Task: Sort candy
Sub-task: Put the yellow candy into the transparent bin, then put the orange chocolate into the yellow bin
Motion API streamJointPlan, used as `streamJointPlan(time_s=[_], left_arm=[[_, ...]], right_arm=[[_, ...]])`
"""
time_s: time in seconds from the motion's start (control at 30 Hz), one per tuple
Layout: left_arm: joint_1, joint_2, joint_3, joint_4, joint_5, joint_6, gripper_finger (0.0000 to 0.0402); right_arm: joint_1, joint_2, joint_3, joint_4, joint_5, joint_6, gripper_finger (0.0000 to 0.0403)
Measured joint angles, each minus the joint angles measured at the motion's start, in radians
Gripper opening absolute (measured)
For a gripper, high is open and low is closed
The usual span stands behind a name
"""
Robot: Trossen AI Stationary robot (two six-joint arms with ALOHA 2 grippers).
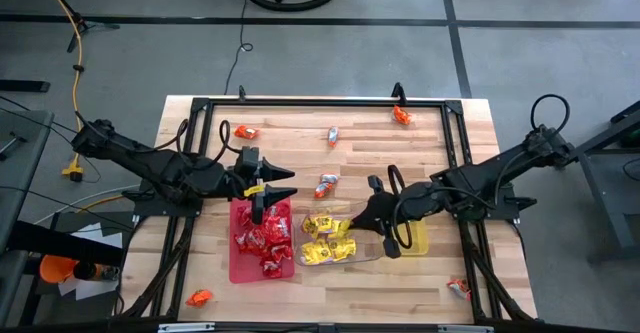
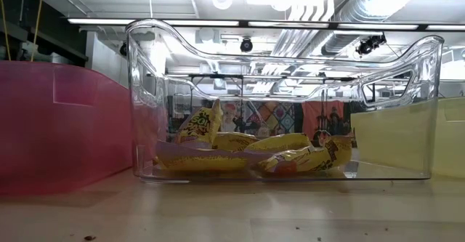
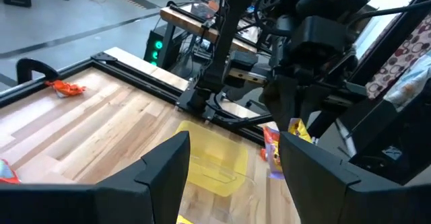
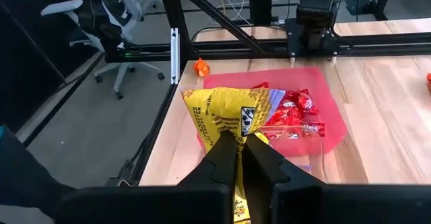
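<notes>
Gripping a yellow candy packet [image 4: 225, 116], the right tool [image 4: 240, 158] has its two fingers pinched together on the wrapper's lower edge; the packet stands upright above the fingers in the right wrist view. In the high view this tool [image 1: 372, 213] sits over the right end of the clear tray [image 1: 364, 255], at the front middle of the worktop [image 1: 420, 293].

The left tool [image 1: 268, 181] stands wide, nothing between its fingers [image 3: 165, 167], and hangs at the back edge of the red tray [image 1: 236, 270].

Tray contents:
- Red tray: a pile of red candy packets [image 1: 263, 243].
- Clear tray: a heap of yellow candy packets [image 1: 328, 238]; the low view shows them lying on the tray floor [image 2: 254, 155].
- Yellow tray [image 1: 418, 239]: just right of the clear tray, largely hidden under the right arm; contents cannot be determined.

Loose candy on the worktop:
- One orange packet [image 1: 246, 131] near the back left.
- One packet [image 1: 332, 136] near the back middle, colour unclear.
- One orange packet [image 1: 402, 116] at the back right, by the frame.
- One packet [image 1: 326, 185] at the centre, behind the clear tray.
- One orange packet [image 1: 200, 297] at the front left, apart from the red tray.
- One packet [image 1: 459, 288] at the front right.
</notes>
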Motion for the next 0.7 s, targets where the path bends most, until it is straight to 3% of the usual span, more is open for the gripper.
streamJointPlan(time_s=[0.2, 0.53, 0.7], left_arm=[[0.000, 0.000, 0.000, -0.002, -0.002, 0.010, 0.0215], [0.000, 0.000, 0.000, -0.006, -0.002, 0.009, 0.0215], [0.000, 0.000, 0.000, -0.007, -0.002, 0.009, 0.0215]], right_arm=[[-0.016, 0.000, 0.000, -0.006, 0.000, 0.068, 0.0039], [-0.022, 0.000, 0.000, -0.037, 0.028, 0.089, 0.0182], [-0.022, 0.000, 0.000, -0.031, 0.026, 0.088, 0.0230]])
